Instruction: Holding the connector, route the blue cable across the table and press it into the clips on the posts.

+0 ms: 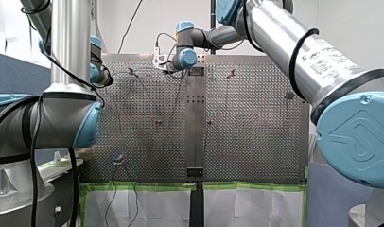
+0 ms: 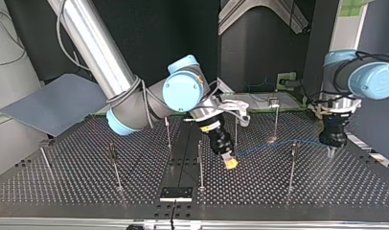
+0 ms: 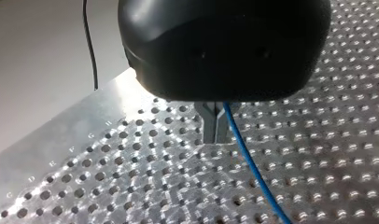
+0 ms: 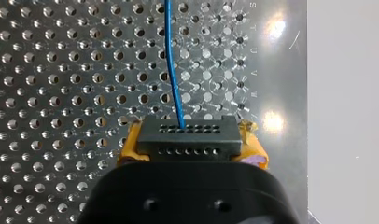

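In the front view the left gripper [image 3: 214, 136] is hidden behind its own arm. The right gripper [image 2: 229, 162] is hard to make out there, and the blue cable [image 4: 168, 46] cannot be traced. Clips on the posts [image 2: 200, 165] are too small to read in the top view.

The right gripper is clamped on the black connector [image 4: 187, 135], which is held between yellow pads [image 4: 128, 148]. The cable leaves the connector's face and is cut off at the frame edge. The left gripper's metal fingers are pressed together on the cable, which exits at their side; the contact itself is partly covered by the gripper body.

In the top view the cable is strung between the two grippers above the table [image 2: 63, 187], among the posts. Whether any post is touched cannot be told. The table's lettered edge is seen close beside each gripper in the wrist views. Open perforated plate is left at the top view's left.
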`<state>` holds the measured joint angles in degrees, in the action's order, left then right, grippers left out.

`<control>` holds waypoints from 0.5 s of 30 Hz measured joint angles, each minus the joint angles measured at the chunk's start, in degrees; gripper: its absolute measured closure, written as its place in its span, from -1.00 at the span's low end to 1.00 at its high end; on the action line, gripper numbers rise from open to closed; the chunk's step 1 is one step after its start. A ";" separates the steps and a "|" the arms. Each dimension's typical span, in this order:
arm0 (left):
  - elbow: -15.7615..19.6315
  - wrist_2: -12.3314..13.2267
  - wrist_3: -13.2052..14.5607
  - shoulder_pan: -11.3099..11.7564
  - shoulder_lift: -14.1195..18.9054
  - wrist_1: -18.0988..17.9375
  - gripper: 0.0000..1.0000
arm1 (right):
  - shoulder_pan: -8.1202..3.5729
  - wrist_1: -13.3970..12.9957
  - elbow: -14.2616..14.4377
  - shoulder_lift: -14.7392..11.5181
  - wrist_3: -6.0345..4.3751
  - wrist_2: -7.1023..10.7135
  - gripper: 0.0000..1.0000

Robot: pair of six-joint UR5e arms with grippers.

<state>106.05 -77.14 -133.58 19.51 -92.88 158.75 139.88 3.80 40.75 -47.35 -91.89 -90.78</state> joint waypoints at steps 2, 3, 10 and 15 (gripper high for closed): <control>0.91 0.35 0.14 -0.23 0.90 0.70 0.98 | 0.10 0.19 0.00 -0.06 -0.05 -0.25 1.00; 1.48 0.74 0.16 -0.44 1.48 1.15 0.98 | 0.16 0.27 0.00 -0.09 -0.08 -0.45 1.00; 4.86 2.04 1.20 -2.37 4.86 4.20 0.91 | 0.99 0.77 0.01 -1.73 -0.41 -2.02 1.00; 7.48 0.23 3.28 -4.83 7.47 6.81 0.64 | 1.28 1.46 0.04 -3.65 -1.17 -2.12 1.00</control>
<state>113.52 -76.91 -130.30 14.68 -85.41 165.57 141.16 5.26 40.79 -51.00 -93.05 -92.90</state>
